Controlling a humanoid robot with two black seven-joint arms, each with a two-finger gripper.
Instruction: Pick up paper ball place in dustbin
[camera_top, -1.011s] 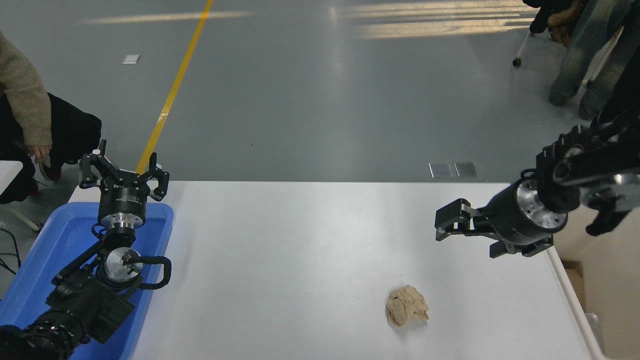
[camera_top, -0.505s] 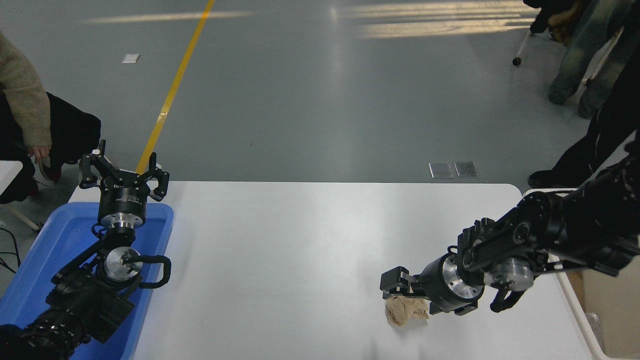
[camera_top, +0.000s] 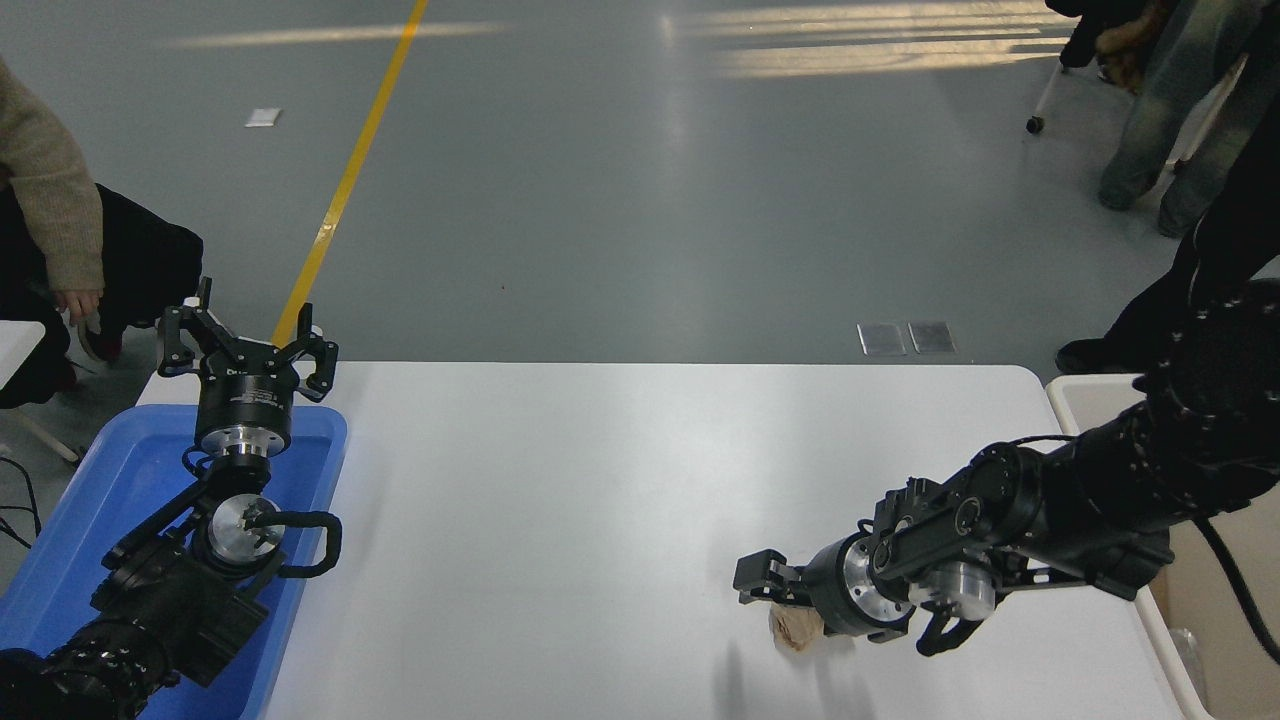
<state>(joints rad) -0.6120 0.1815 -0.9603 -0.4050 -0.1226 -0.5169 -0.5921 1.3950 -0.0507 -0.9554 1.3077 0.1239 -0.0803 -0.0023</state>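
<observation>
The paper ball (camera_top: 793, 633), a tan crumpled wad, lies on the white table (camera_top: 600, 480) near the front right. Only a small part of it shows under my right gripper (camera_top: 752, 584). That gripper is down low right over the ball, pointing nearly straight down, and it looks open; whether its fingers touch the paper is hidden. The dustbin (camera_top: 1078, 396), a cream-white tub, stands off the table's right edge, mostly behind my right arm. My left gripper (camera_top: 246, 338) stays parked, open, over the far end of a blue tray.
The shallow blue tray (camera_top: 80, 510) sits at the table's left edge under my left arm. A person in a beige sleeve (camera_top: 45, 210) sits at the far left. Other people's legs (camera_top: 1160, 130) stand on the floor at the top right.
My right arm has swung down and leftward from above the table's right side to the paper ball, and now covers most of it. The left arm has not moved.
</observation>
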